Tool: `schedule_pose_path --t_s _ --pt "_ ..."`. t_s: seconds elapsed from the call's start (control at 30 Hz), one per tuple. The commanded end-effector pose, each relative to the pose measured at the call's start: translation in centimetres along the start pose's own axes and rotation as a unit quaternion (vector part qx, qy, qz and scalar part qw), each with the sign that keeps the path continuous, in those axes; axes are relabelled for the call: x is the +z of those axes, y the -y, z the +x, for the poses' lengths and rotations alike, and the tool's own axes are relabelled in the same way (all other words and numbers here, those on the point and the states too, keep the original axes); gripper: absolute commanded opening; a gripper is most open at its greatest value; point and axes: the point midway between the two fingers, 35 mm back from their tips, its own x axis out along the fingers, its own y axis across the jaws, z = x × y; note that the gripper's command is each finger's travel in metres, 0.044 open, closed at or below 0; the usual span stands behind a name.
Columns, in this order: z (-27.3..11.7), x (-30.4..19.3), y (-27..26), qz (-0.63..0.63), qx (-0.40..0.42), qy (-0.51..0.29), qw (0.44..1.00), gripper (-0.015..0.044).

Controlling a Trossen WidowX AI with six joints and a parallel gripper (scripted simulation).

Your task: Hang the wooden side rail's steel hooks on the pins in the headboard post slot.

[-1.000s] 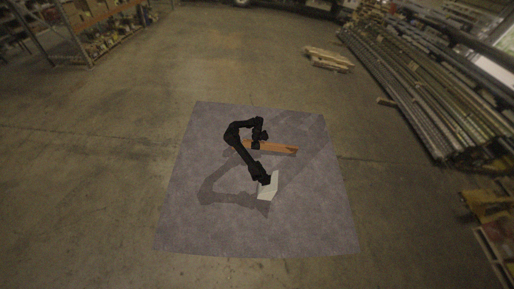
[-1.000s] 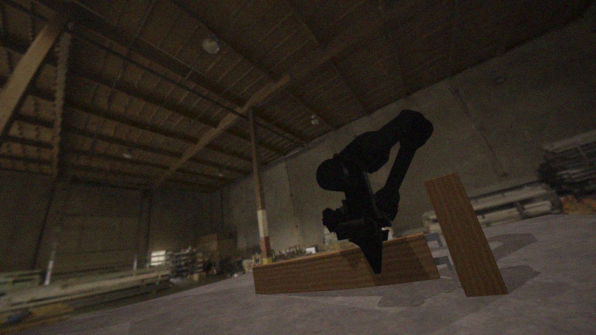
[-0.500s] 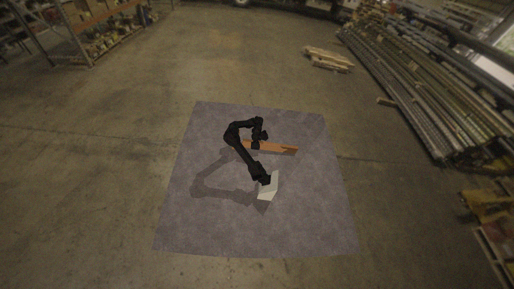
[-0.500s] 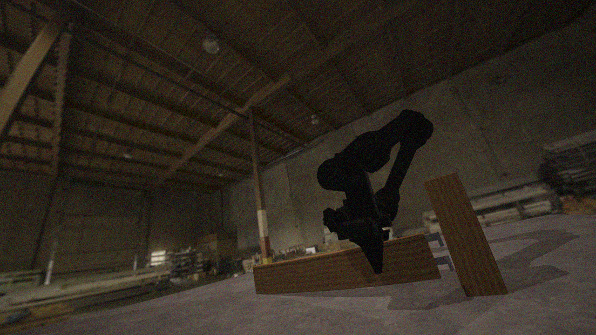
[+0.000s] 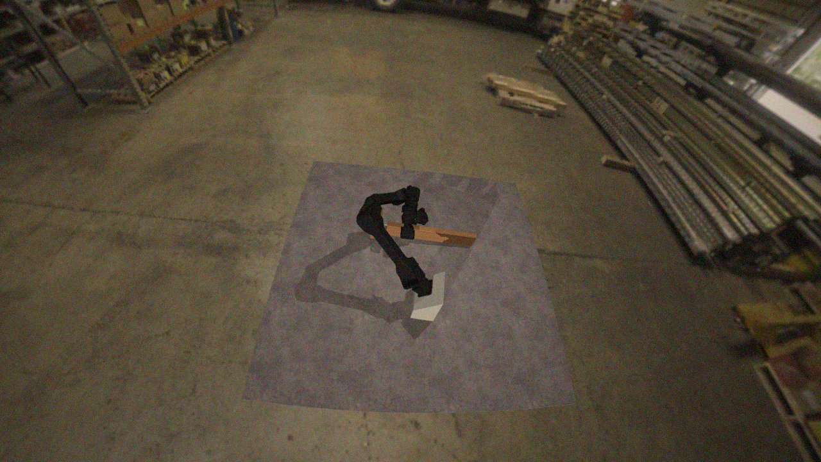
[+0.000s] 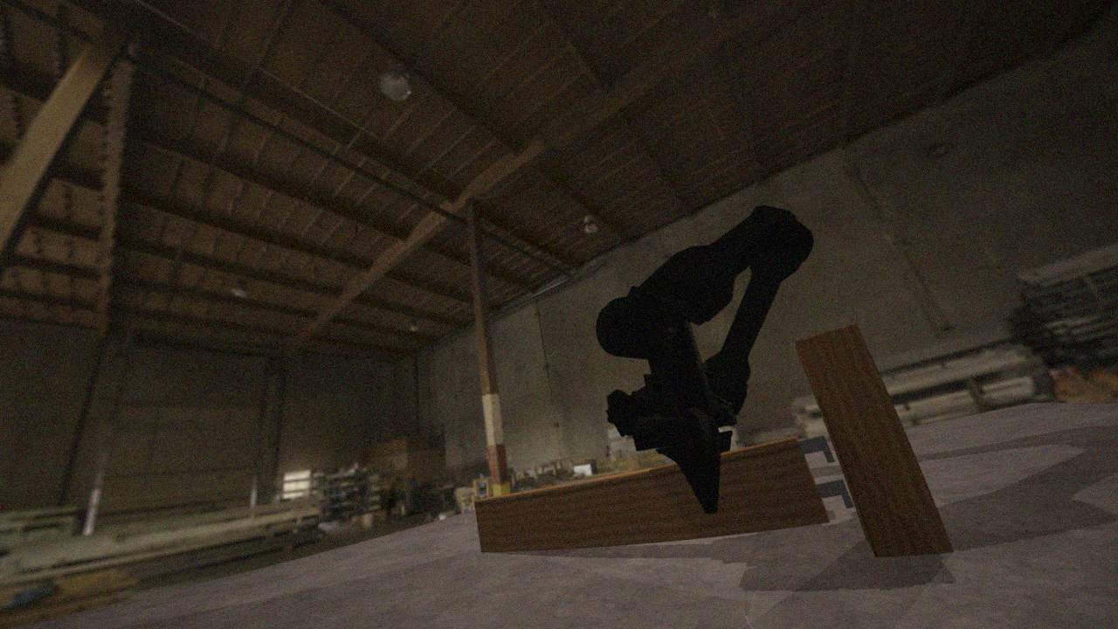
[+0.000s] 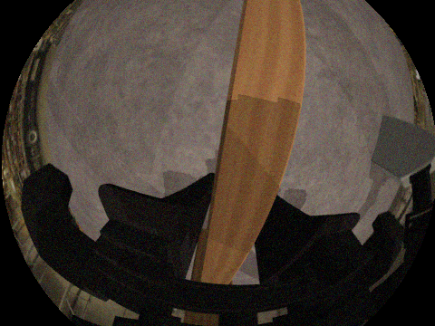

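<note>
The wooden side rail (image 5: pixel 430 232) (image 6: pixel 586 512) (image 7: pixel 267 59) is on its long edge, its far end resting on the table and its hook end looking slightly raised. My gripper (image 5: pixel 406 234) (image 6: pixel 711 508) (image 7: pixel 231 180) is shut on the rail, between its middle and its hook end, with fingers on both sides. Two steel hooks, upper (image 6: pixel 817 448) and lower (image 6: pixel 834 491), stick out toward the headboard post (image 6: pixel 875 445). A gap shows between rail end and post. The hook tips appear at the post's edge; slot and pins are hidden. In the top view the arm mostly hides the post.
A pale angular block (image 5: pixel 427 312) (image 7: pixel 403 147) stands beside the arm's base on the grey-purple table surface (image 5: pixel 487 356). The arm bends over the rail and post area. Shelving and stacked pipes are background.
</note>
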Motion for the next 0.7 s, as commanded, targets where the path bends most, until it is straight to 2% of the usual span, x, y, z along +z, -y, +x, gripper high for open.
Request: schedule_pose_path --t_s 0.0,0.67 --pt "-0.29 -0.28 -0.13 -0.001 0.004 0.0 1.0 0.0" --pt "-0.3 -0.5 -0.11 -0.001 0.004 -0.001 1.0 0.0"
